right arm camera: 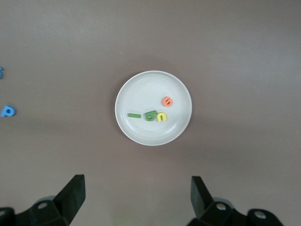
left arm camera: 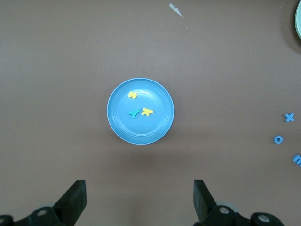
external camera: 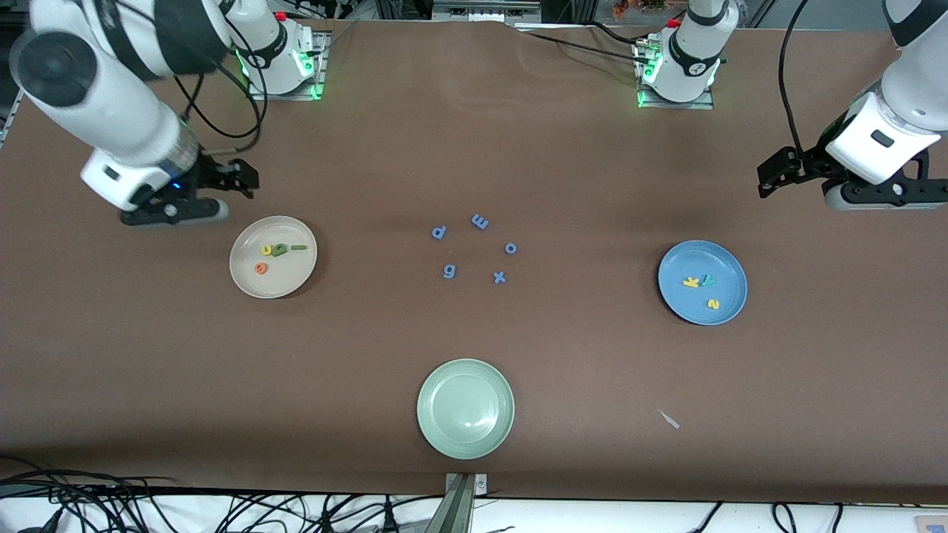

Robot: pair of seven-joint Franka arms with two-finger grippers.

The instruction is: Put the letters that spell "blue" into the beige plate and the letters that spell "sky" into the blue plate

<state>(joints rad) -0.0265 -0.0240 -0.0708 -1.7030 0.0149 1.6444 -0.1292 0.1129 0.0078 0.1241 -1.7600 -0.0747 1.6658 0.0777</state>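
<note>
Right gripper: front view; fingers spread wide and holding nothing, raised over bare table just beside the beige plate, on the side toward the robots' bases. My reading is that it has nothing left to carry.
Left gripper: front view; likewise released and empty, up over the table at the left arm's end, well apart from that plate.
Sorted letters: front view; the "blue" letters lie in the beige plate, the "sky" letters in the blue plate.
Left over: front view; the blue letters lie between the two plates, and a pale green plate sits nearer the front camera than the beige one.
Left wrist view: blue plate below splayed fingers, holding "s", "k", "y".
Right wrist view: beige plate below open fingers; "b", "l", "u", "e" rest inside, so the sorting looks complete.
</note>
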